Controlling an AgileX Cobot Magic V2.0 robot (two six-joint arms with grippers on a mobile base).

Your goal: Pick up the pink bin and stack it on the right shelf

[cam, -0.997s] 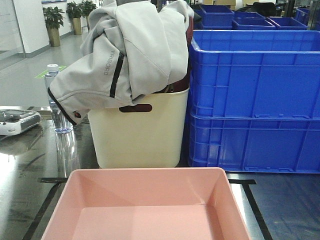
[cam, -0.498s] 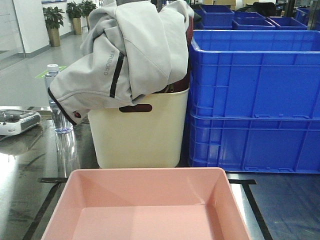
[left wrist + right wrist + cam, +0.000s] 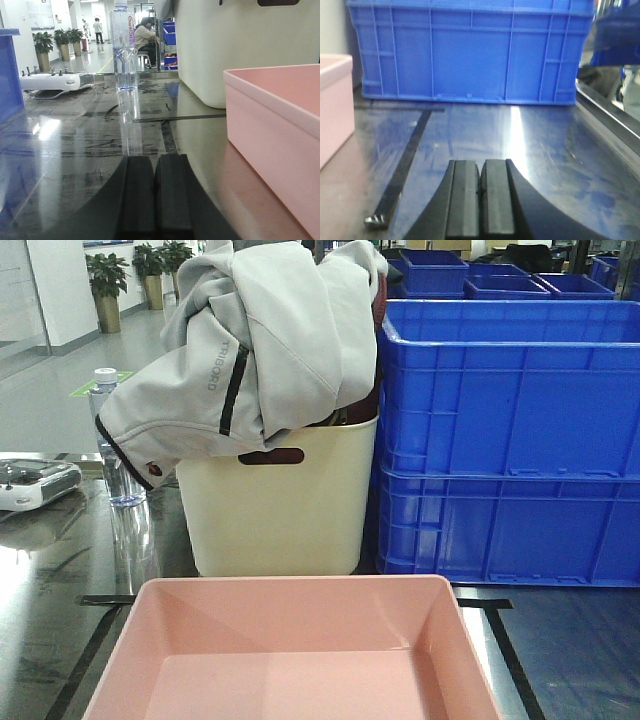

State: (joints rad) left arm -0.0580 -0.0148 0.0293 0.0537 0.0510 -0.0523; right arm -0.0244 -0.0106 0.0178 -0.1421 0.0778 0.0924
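Bin [image 3: 300, 650] still parked on the shiny table top [image 3: 50, 590], pink and empty, right in front of the cream tub [image 3: 280, 510] and blue crates [image 3: 510, 440]. Left claw [image 3: 154, 172] and right claw [image 3: 482, 177] both clenched on nothing, low beside it, off its walls. Looks barely begun, grabbing and stacking still left.

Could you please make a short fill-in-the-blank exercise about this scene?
1. The grey jacket is draped over the ____ tub.
2. The pink bin holds ____.
3. Right of the cream tub stand two stacked crates of ____ colour.
4. Both the left end effector and the right end effector are ____.

Missing words: cream; nothing; blue; shut
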